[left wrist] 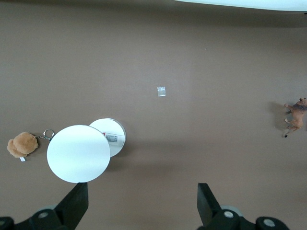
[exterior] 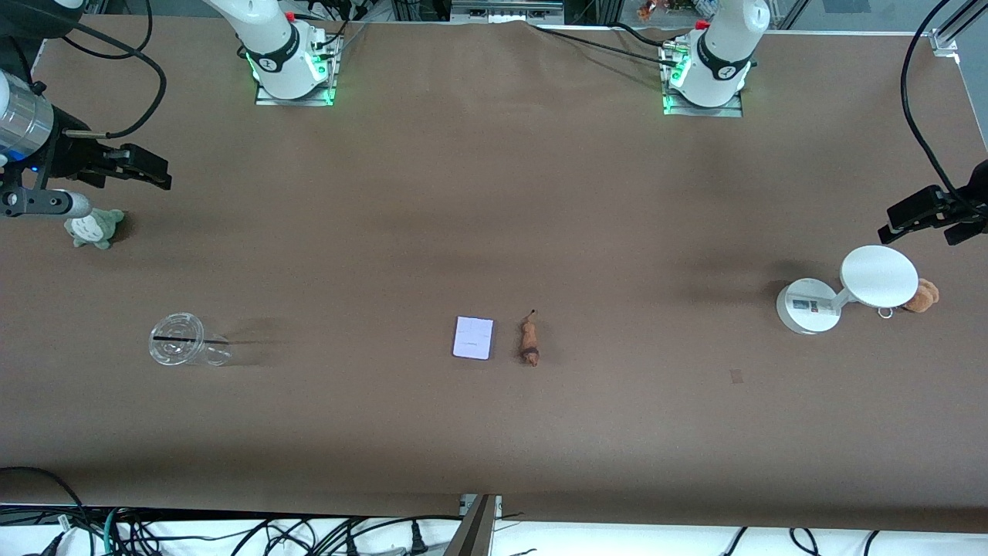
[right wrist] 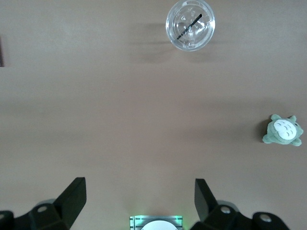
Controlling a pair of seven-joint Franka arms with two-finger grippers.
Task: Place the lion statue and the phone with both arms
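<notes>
Lion statue (exterior: 529, 344), a tiny orange-brown figurine, lies just beside the flat pale lavender phone (exterior: 473, 338) mid-table, well apart from both pincers. Left gripper (exterior: 930, 214) hangs released, raised over the white round stand (exterior: 806, 306); right gripper (exterior: 139, 166) hangs released above the grey-green plush toy (exterior: 94, 228).

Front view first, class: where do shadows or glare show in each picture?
Front view: the cup throws a soft shadow along the table toward the phone; green lights glow at both arm bases. Left wrist view: the white disc looks evenly bright, with a faint shadow beside its stand. Right wrist view: the cup casts a pale smear; broad soft bands cross the table.
</notes>
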